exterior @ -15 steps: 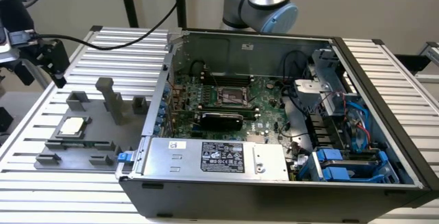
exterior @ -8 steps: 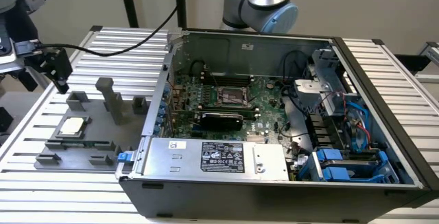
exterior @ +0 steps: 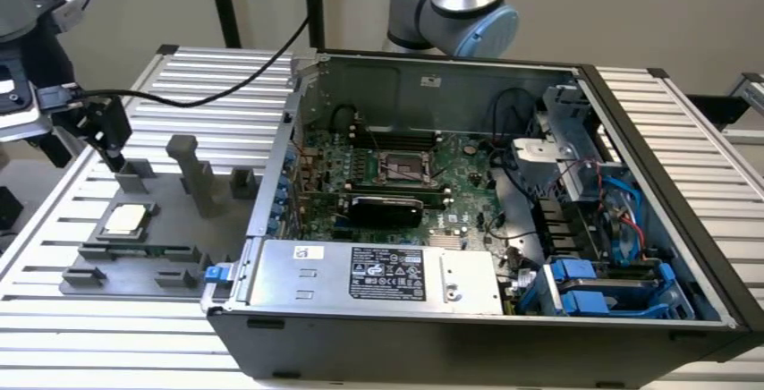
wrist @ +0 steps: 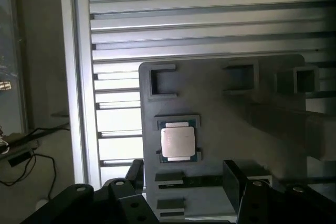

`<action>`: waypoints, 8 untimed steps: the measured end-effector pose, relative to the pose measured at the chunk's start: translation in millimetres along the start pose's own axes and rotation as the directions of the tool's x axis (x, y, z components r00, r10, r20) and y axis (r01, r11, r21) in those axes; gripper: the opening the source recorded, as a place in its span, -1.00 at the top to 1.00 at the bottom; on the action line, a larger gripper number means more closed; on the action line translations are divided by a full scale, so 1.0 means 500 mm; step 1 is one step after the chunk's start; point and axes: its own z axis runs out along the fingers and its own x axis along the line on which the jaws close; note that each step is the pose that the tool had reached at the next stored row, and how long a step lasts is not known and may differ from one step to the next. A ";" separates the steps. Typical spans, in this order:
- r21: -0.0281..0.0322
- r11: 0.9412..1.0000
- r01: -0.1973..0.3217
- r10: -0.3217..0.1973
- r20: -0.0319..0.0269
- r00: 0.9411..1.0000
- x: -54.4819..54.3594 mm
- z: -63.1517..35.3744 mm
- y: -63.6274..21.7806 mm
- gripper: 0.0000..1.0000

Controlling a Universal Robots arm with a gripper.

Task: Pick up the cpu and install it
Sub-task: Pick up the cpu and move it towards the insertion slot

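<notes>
The cpu, a small flat square with a silvery top and pale rim, lies in a recess of the grey fixture plate at the exterior view's left. My gripper hangs above the plate, apart from the cpu and a little beyond it. Its black fingers stand open with nothing between them. The silvery socket frame sits on the motherboard inside the open computer case.
Grey upright posts rise from the fixture plate close to the cpu. The case holds a power supply, cables and blue drive brackets. Everything rests on a slatted aluminium table. Black cables trail across its far side.
</notes>
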 end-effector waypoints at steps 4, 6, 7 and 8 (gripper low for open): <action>0.000 1.000 0.005 -0.005 0.000 1.000 -0.001 0.014 0.000 -0.42; 0.000 1.000 0.008 -0.008 0.000 1.000 -0.001 0.022 0.000 -0.42; 0.000 1.000 0.009 -0.009 0.000 1.000 -0.002 0.026 0.000 -0.42; 0.000 1.000 0.011 -0.011 0.000 1.000 -0.003 0.029 0.000 -0.42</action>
